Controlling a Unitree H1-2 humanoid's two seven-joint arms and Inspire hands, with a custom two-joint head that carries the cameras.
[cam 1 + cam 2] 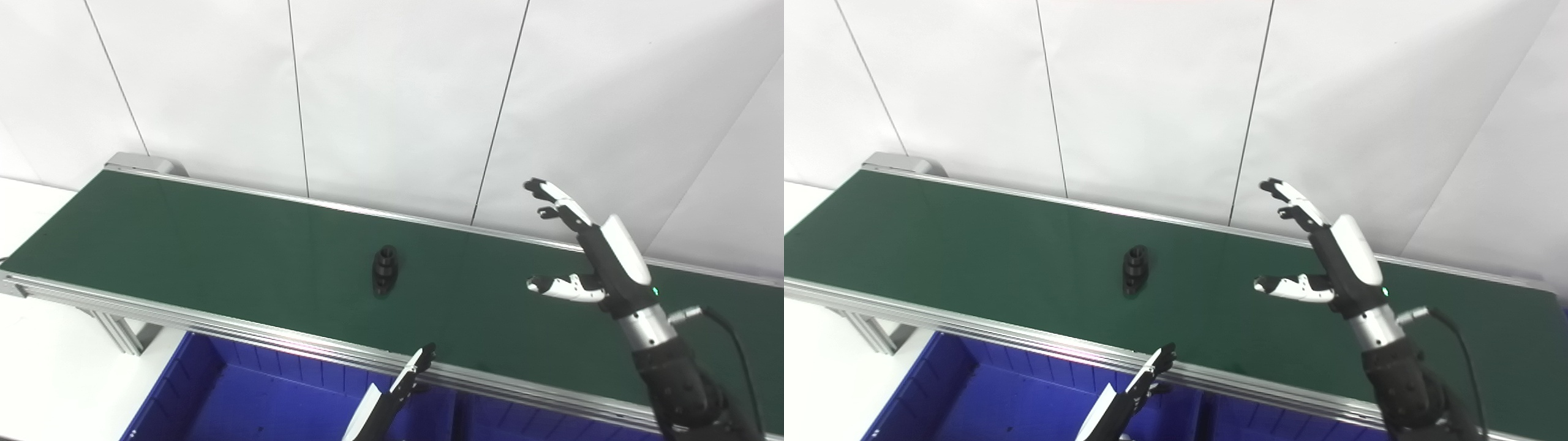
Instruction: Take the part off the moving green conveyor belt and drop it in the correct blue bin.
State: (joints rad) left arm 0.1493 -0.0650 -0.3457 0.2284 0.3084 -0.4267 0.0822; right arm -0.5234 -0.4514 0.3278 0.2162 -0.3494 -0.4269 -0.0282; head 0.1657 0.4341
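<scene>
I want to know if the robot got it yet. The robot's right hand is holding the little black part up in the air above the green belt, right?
Not quite. The right hand is up above the green conveyor belt, but it is open and holds nothing. The small black plastic part lies on the belt, apart from the hand, as the left eye view shows.

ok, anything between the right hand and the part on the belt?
Nothing. Between the open right hand and the black part there is only bare green belt, plain in both eye views.
</scene>
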